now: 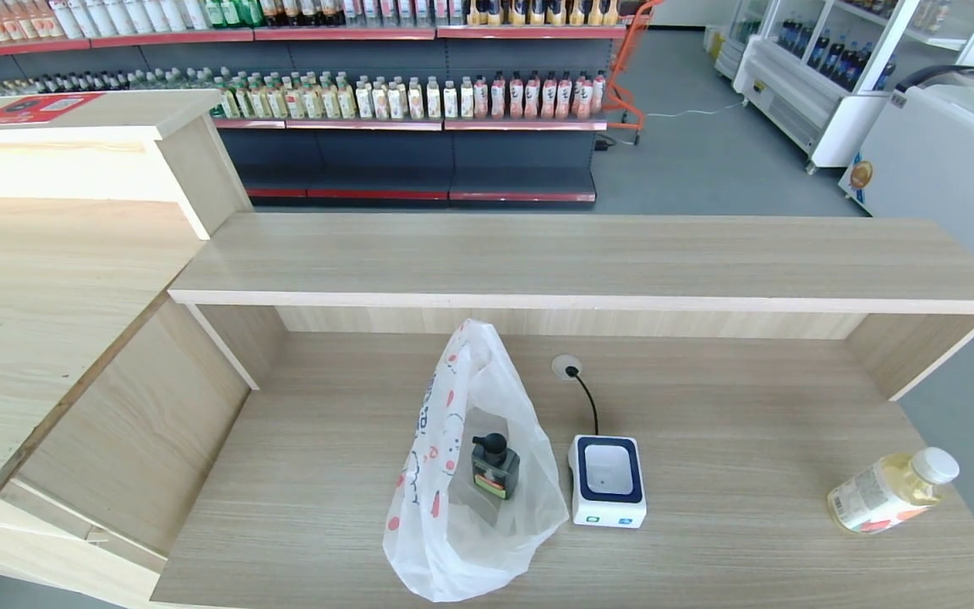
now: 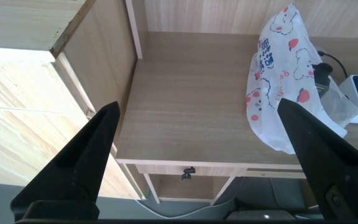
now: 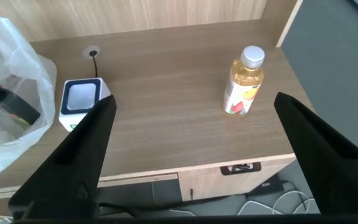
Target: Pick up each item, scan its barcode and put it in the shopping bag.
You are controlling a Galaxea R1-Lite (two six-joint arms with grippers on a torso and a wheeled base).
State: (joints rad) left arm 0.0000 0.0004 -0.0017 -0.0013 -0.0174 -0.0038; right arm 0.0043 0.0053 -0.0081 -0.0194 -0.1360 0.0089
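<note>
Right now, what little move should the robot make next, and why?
Probably reach the right gripper, which is open and empty, toward the bottle of yellow liquid. It waits unbagged on the right side of the counter, while the black pump bottle already sits in the shopping bag.

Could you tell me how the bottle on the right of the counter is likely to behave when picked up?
The bottle looks nearly full of yellowish liquid, so probably heavy for its size. Its round, smooth body may slip in a grasp and would roll if toppled. It seems to stand upright, so a high push could tip it.
</note>
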